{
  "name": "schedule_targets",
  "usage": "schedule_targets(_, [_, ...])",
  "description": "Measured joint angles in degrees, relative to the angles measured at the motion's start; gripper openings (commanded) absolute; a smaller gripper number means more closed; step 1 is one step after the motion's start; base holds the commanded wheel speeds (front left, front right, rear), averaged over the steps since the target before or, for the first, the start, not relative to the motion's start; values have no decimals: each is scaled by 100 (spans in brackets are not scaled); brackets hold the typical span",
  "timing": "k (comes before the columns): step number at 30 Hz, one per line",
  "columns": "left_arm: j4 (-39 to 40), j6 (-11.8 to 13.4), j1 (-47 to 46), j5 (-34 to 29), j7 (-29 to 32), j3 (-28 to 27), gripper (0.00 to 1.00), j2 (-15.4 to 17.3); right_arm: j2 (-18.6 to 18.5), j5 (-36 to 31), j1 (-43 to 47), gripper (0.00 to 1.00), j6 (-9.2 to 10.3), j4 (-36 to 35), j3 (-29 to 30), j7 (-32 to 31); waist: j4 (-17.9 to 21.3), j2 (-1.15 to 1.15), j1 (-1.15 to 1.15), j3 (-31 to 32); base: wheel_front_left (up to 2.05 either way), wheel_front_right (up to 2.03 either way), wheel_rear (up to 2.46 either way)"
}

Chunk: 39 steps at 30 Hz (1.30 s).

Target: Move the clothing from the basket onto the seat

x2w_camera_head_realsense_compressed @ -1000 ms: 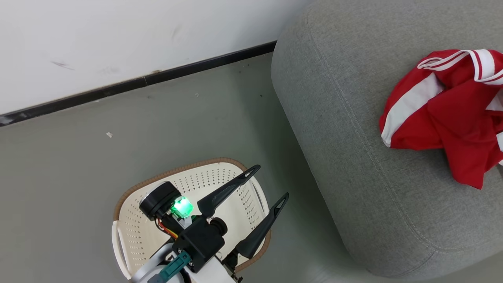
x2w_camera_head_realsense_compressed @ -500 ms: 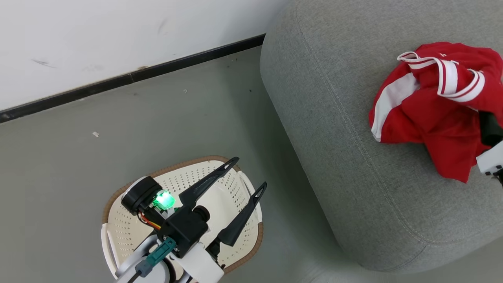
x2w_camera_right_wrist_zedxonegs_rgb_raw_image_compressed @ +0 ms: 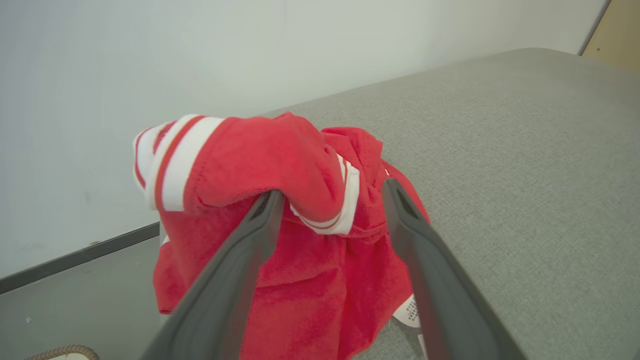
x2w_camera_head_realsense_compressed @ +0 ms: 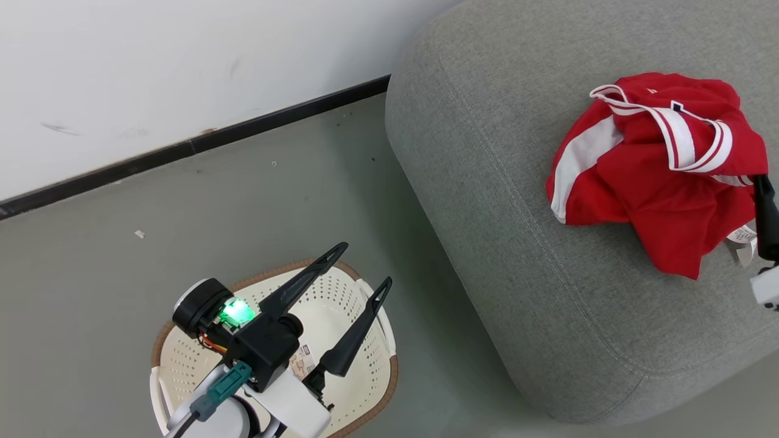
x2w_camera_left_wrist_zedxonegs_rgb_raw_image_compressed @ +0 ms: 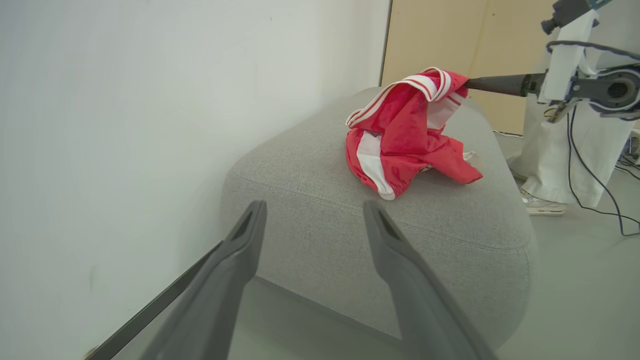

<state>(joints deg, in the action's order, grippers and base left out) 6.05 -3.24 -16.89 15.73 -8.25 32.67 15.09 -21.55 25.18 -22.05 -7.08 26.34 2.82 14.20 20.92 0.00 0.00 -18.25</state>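
Clothing [x2w_camera_head_realsense_compressed: 651,182] lay heaped on the seat [x2w_camera_head_realsense_compressed: 517,255] at two o'clock; right gripper [x2w_camera_right_wrist_zedxonegs_rgb_raw_image_compressed: 331,189] stood wide, striped hem [x2w_camera_right_wrist_zedxonegs_rgb_raw_image_compressed: 180,165] draped over one finger [x2w_camera_right_wrist_zedxonegs_rgb_raw_image_compressed: 235,270]; drawing straight back would likely shed it; left gripper [x2w_camera_head_realsense_compressed: 364,263] gaped above the basket [x2w_camera_head_realsense_compressed: 176,359] at seven.

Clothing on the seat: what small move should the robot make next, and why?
Probably draw the right end effector straight back, away from the clothing. Its jaws stand open and the clothing lies on the seat, but a striped fold hangs on one finger; backing off should let it slip free.
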Motion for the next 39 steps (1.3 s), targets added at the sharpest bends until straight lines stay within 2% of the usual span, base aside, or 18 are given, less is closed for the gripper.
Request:
schedule_targets(8, [-196, 85, 243, 180, -225, -259, 100, 5, 124, -60, 540, 100, 0, -545, 214, 0, 104, 0, 0, 220, 0, 0, 0])
schedule_targets(23, [-631, 632, 787, 345, -482, -911, 100, -19, 521, -482, 688, 100, 0, -1512, -241, 0, 40, 0, 0, 676, 0, 0, 0])
schedule_targets(33, [-842, 1212, 1411, 534, -600, -1574, 100, -107, 772, -979, 770, 100, 0, -1850, -635, 0, -336, 0, 0, 927, 0, 0, 0])
schedule_targets(39, [-953, 1440, 1734, 595, -604, -1948, 100, -210, 1055, -1243, 773, 100, 0, -1881, -708, 0, -626, 0, 0, 1055, 0, 0, 0])
